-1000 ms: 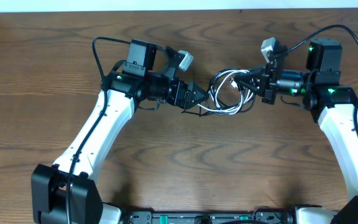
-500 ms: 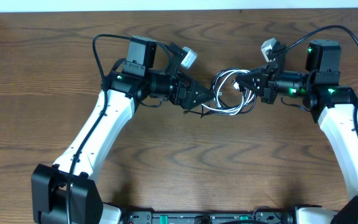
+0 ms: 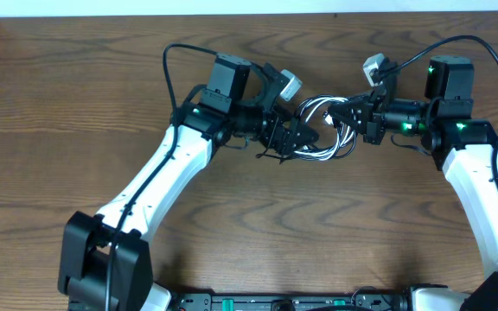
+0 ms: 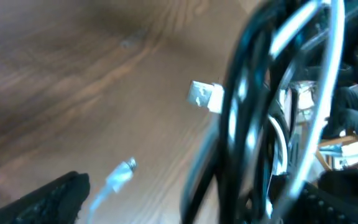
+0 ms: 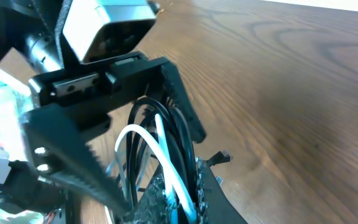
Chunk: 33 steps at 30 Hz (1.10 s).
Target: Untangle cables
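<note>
The black and white cables [image 3: 325,149] form one tangled coil between the two grippers, at the back middle of the table [image 3: 249,225]. My right gripper [image 3: 344,117] is shut on the coil's right side; the right wrist view shows the white cord [image 5: 166,155] and the black cord [image 5: 143,134] pinched between its fingers [image 5: 182,193]. My left gripper [image 3: 304,136] is open, its fingers reaching into the coil's left side. In the left wrist view the cords [image 4: 260,106] run between the spread fingers [image 4: 191,198]. A USB plug [image 4: 205,96] and a small plug [image 4: 120,175] hang loose.
The left gripper's open fingers and wrist camera [image 5: 107,28] fill the left of the right wrist view, close to the right gripper. Thick black arm wires [image 3: 482,47] arc over each arm. The table's far edge [image 3: 249,15] meets a white wall.
The left arm has moved right, bringing its open gripper from beside the coil into its left side. The right gripper has stayed shut on the coil.
</note>
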Available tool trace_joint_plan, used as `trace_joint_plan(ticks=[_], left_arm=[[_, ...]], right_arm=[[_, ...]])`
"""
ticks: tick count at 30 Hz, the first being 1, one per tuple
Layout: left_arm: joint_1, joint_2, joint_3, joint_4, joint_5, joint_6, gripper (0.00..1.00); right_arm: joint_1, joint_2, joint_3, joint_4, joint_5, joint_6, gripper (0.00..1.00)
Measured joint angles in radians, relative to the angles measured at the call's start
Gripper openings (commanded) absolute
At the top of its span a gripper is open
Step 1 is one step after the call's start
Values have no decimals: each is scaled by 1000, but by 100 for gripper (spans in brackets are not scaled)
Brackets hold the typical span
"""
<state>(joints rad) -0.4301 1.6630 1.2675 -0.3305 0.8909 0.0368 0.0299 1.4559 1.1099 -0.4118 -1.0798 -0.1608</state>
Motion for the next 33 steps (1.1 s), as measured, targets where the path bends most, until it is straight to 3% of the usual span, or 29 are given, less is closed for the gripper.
trace_joint_plan(ticks=[4,5,8,12,15,17,21,26,33], left_arm=[[-3,12,0,50,-7,-34,12],[-4,12,0,55,-6,-38,8],[-9,12,0,62,-6,-40,7],[-10,12,0,57,-29,-41,7],[-9,12,0,45,-75,-49,7],[-9,12,0,39,-106,-60,8],[-9,13,0,23,-184,-87,7],[-9,13,0,17,-278,-156,8],[-9,13,0,10,-389,-326,7]], right_arm=[[0,0,0,-12,3,3,1],[0,0,0,-13,4,3,1],[0,0,0,-14,8,4,10],[0,0,0,-23,38,27,50],[0,0,0,-26,82,59,67],[-1,0,0,-25,109,75,73],[-1,0,0,-29,182,131,73],[13,0,0,-68,310,249,55],[174,0,0,-119,598,477,44]])
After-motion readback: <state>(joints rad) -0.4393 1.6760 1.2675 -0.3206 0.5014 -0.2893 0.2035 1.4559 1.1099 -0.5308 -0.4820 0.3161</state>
